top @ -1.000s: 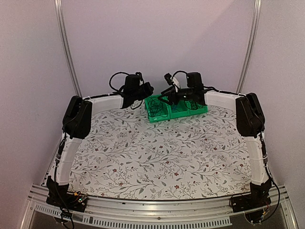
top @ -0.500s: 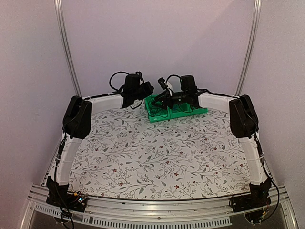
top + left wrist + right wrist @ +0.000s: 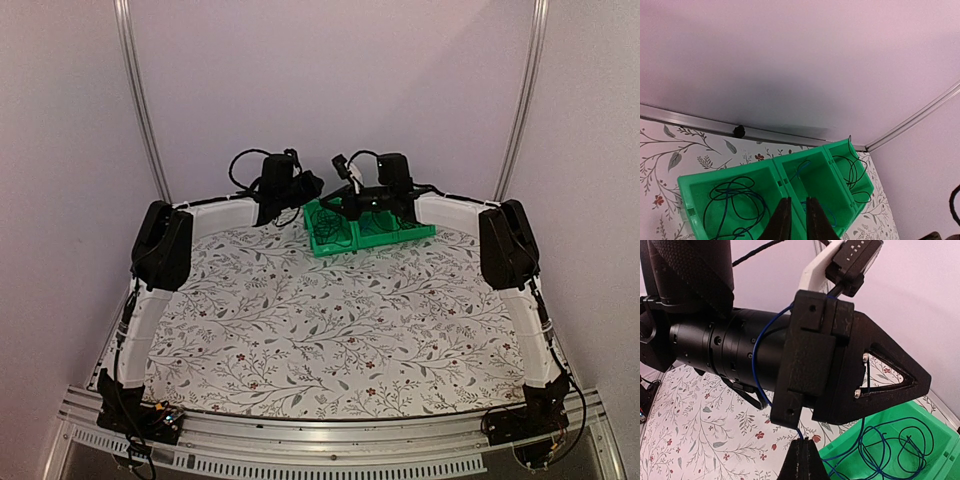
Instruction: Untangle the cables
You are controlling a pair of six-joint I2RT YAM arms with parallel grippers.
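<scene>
Two grippers and one green bin (image 3: 684, 192) of three compartments, at 12 o'clock on the table (image 3: 330, 330). Since a second ago the right gripper (image 3: 802, 452) has swung toward 9 o'clock and closed, pinching the blue cable (image 3: 754, 352). The left gripper (image 3: 796, 220) has its fingers narrowly apart. The cables (image 3: 737, 205) are thin loose loops: black and blue in the 9 o'clock compartment, black at 3 o'clock

open: near table (image 3: 330, 340) | blocked: green bin (image 3: 725, 172); left hand (image 3: 796, 210) just before right hand (image 3: 802, 452), blue cable (image 3: 754, 355) between
</scene>
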